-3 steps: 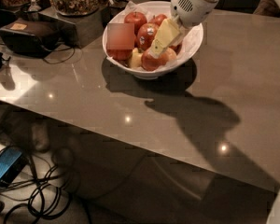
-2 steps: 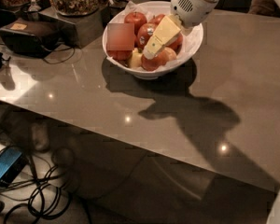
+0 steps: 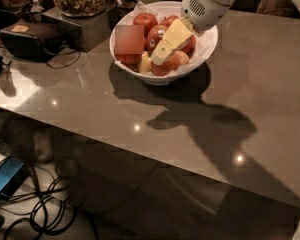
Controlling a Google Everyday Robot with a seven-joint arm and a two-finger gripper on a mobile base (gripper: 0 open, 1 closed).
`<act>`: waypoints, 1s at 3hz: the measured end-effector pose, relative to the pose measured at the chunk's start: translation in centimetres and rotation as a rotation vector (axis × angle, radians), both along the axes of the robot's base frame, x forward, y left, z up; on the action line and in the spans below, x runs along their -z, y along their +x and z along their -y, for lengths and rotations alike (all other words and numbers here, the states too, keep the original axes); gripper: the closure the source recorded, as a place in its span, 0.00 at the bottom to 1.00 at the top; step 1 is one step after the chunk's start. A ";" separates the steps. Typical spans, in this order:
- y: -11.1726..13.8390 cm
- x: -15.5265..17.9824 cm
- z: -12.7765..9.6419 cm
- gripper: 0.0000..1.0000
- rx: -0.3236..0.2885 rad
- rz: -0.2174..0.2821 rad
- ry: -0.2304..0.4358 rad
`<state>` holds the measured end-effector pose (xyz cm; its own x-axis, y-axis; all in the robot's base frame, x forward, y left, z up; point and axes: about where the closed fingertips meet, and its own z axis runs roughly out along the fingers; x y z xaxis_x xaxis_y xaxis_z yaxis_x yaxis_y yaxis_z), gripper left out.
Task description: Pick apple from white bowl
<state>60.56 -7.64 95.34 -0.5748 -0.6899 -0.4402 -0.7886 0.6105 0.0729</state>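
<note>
- Gripper (image 3: 162, 53): I cannot tell whether it is released or clenched. Its pale yellow end reads as one slanted block from this camera.
- Hold: I see nothing lifted or carried. The tip lies low over the fruit, on or just above a red apple (image 3: 172, 64), and I cannot confirm contact.
- Approach: the arm enters from 1 o'clock and slants down toward 7 o'clock across the middle of the white bowl (image 3: 162, 78).
- Task object: the apple sits inside the bowl at about 6 o'clock, against the near rim and touching its neighbours. I take it as the target because it is the glossy red one nearest the tip.
- Other contents: more red apples (image 3: 145, 21) lie at 11 to 12 o'clock, and a pale yellow-green one (image 3: 145, 64) at 7 o'clock. A blurred patch at 9 o'clock hides what is there.
- Bowl position: it stands upright on the grey counter (image 3: 90, 99), toward the far edge, with white paper (image 3: 206, 40) lining its 3 o'clock side.
- Progress: in my judgement the reach is done. The grasp is unconfirmed and the lift clear of the rim is not yet done.
- Risk: the apples are packed close, so a closing grip could nudge a neighbour or catch the paper.
</note>
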 end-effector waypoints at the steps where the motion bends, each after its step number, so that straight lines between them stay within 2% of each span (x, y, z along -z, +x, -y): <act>1: 0.2 0.2 0.0 0.00 0.005 0.006 0.011; 3: 0.3 0.2 0.1 0.33 0.018 0.015 0.015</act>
<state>60.90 -7.70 95.14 -0.5801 -0.6730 -0.4589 -0.7789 0.6232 0.0707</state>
